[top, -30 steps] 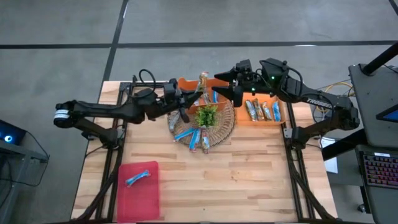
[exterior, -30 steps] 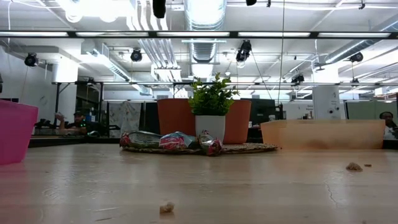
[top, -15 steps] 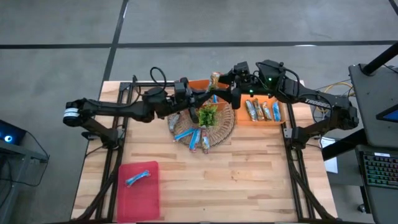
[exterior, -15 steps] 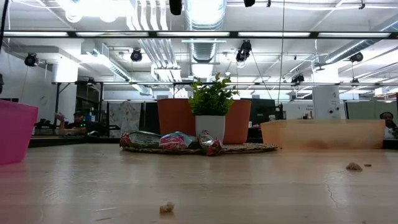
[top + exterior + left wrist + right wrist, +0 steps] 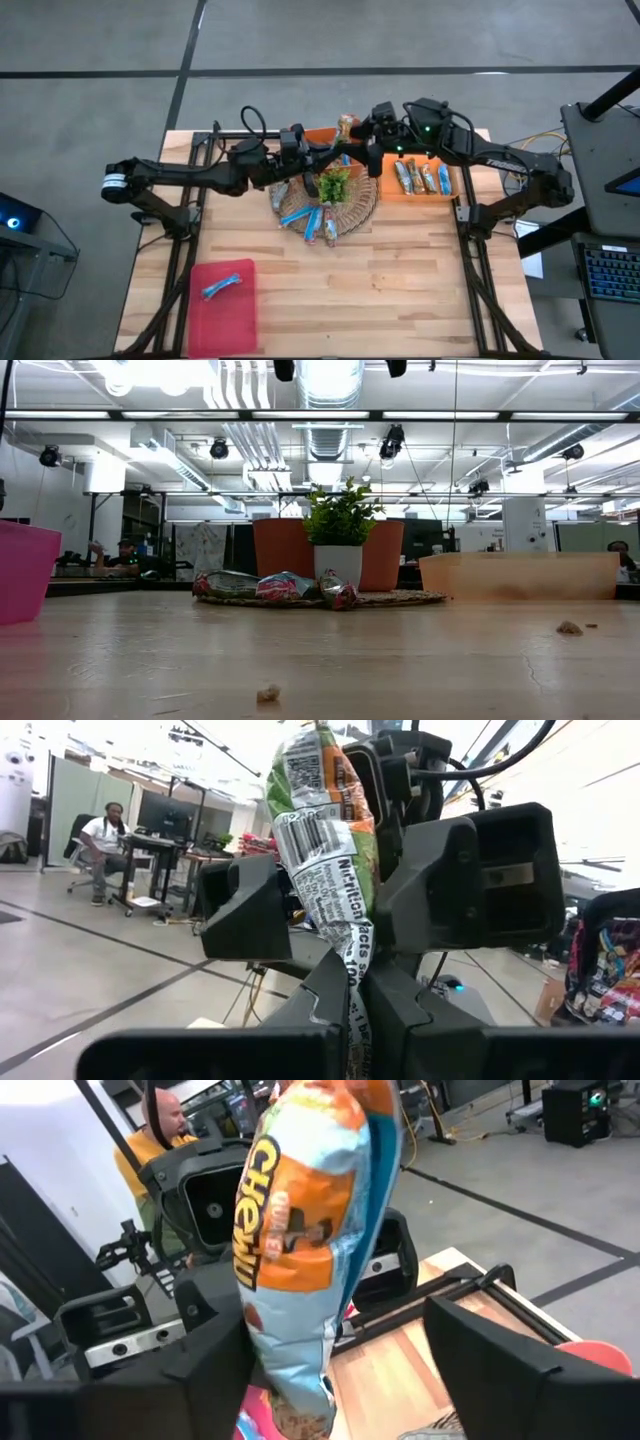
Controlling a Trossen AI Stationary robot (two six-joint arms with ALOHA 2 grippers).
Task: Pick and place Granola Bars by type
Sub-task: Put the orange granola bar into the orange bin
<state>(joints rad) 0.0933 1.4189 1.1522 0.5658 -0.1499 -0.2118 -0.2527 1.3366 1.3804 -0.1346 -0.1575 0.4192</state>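
Note:
One granola bar [image 5: 346, 126] is up in the air over the table's far middle. Its wrapper is orange and light blue on one face [image 5: 310, 1230] and green, orange and white with print on the other [image 5: 320, 830]. My left gripper [image 5: 337, 148] is shut on the bar's lower end. My right gripper [image 5: 369, 148] faces it from the right, open, with one finger on either side of the bar [image 5: 215, 1370]; I see no contact. More bars [image 5: 312, 218] lie on a round woven mat [image 5: 368, 205] beside a small green plant [image 5: 332, 185]. My left gripper pinches the bar's lower end [image 5: 352, 982] between its two fingers [image 5: 395, 1020]. It comes from the table's left side. The bar is lifted clear and stands upright above the fingers, with its upper end free.
An orange tray [image 5: 455, 185] at the right holds several brownish bars [image 5: 420, 177]. A red bin [image 5: 230, 320] near the left front corner holds one blue bar [image 5: 222, 286]. An orange container [image 5: 312, 133] sits behind the mat. People show in the room beyond the table.
My left gripper has carried the bar to the right, up to the right gripper, then kept still. My right gripper has edged left, so its open fingers now stand on either side of the bar.

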